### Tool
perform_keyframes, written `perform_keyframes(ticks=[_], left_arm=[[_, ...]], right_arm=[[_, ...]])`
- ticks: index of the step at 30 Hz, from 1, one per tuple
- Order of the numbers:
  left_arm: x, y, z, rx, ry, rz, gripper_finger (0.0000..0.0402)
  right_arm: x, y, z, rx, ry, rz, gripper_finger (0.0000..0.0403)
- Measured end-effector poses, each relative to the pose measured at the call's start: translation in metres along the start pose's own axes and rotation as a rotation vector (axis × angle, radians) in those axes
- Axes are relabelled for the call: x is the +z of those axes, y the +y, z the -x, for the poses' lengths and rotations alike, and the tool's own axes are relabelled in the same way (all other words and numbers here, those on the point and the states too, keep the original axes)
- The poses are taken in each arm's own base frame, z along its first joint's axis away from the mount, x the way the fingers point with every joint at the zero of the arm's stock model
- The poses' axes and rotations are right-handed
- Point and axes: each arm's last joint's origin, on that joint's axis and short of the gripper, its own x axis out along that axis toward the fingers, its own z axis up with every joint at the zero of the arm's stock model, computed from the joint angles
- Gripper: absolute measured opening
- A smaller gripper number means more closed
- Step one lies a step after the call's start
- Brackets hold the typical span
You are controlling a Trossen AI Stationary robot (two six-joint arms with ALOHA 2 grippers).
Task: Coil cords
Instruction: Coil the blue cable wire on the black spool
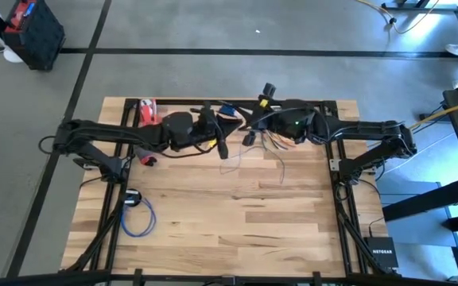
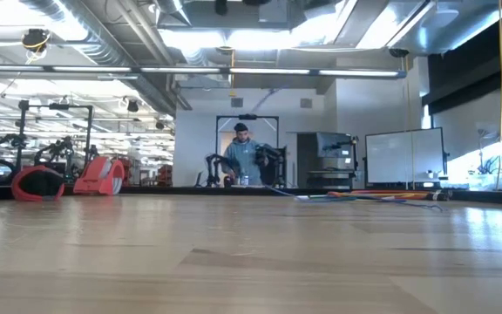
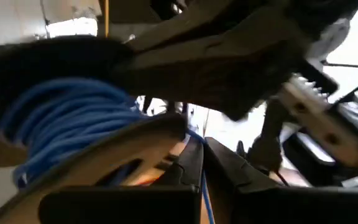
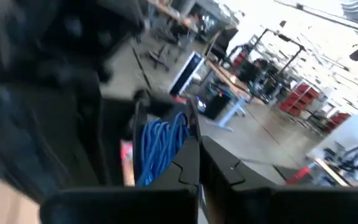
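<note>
both arms meet at the far edge, a blue cord pinched between them

the left gripper [image 1: 223, 148] and the right gripper [image 1: 249, 137] are drawn close together above the far side of the worktop [image 1: 237, 214], probably so one can hold the cord steady while the other winds it. in the left wrist view a blue cord [image 3: 67, 118] sits wrapped in several turns around a spool-like form, and one strand runs down into the seam of that arm's fingers [image 3: 188, 165], which are pressed together on it. the right wrist view shows the same blue bundle [image 4: 160, 149] just beyond the right fingers [image 4: 219, 165]; these are together too, with the spool's rim seemingly caught between them. thin loose cords [image 1: 273, 151], orange and pale, trail on the wood under the right gripper. a second blue coil [image 1: 137, 216] lies well apart, near the left edge, beside a small black disc [image 1: 132, 197].
</note>
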Motion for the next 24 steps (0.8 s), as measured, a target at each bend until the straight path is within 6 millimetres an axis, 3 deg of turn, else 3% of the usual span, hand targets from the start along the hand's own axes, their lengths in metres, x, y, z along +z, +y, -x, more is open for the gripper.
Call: perform_keyframes(ticks=[6,15,24], left_arm=[[-0.008,0.001,-0.011,0.028,-0.008,-0.054,0.0001],[-0.006,-0.001,-0.011,0.006,-0.028,-0.072,0.0001],[-0.009,-0.001,-0.012,0.012,-0.011,-0.079,0.0001]], right_arm=[[0.010,-0.009,0.007,-0.027,-0.090,-0.059,0.0005],[0.030,-0.037,0.045,-0.038,-0.211,-0.149,0.0005],[0.068,-0.072,0.074,-0.074,-0.347,-0.225,0.0005]])
